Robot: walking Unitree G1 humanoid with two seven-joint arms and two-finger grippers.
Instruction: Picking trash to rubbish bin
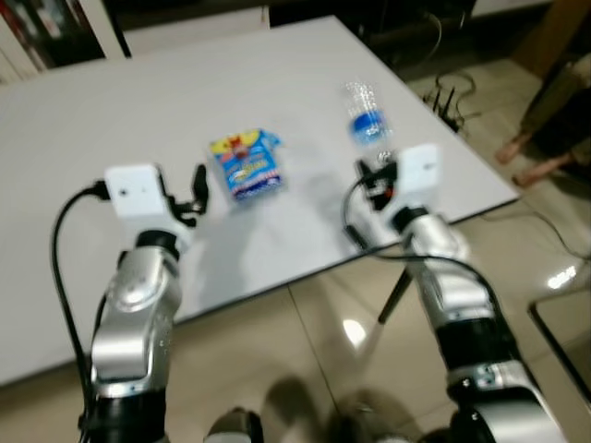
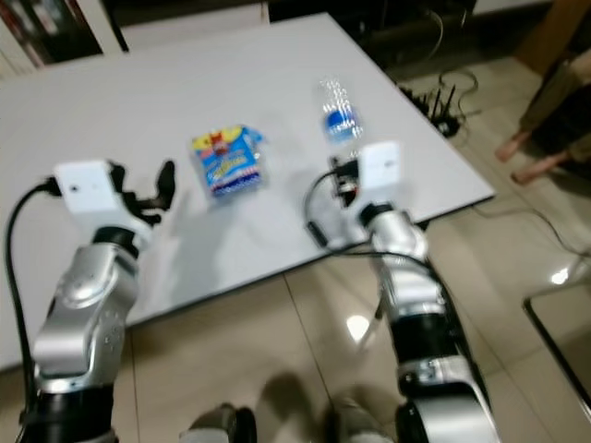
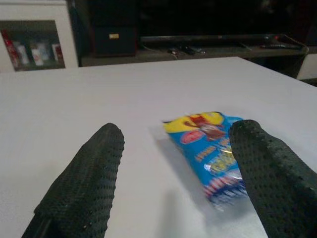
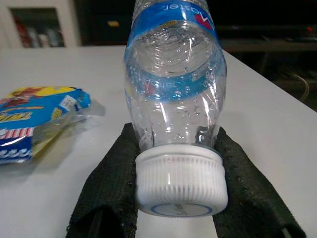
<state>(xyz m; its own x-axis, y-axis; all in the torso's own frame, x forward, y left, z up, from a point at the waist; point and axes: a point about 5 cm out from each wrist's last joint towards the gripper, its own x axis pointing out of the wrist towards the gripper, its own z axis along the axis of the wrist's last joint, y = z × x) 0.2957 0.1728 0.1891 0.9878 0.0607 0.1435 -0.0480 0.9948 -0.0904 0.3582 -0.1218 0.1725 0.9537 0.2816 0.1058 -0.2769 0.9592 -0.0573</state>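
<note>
- The white table [image 1: 111, 111] holds one piece of trash, near its middle; no bin is visible.
- My right gripper [image 4: 176, 198] is clenched on the clear plastic bottle [image 4: 173, 99] just above its white cap. The bottle's long axis runs straight away from my wrist, its blue label partway along it.
- My left gripper [image 3: 173, 183] is spread wide and empty. The blue-and-yellow snack packet [image 3: 213, 148] lies flat just ahead, by my right-hand finger, so the left arm is nearer it.
</note>
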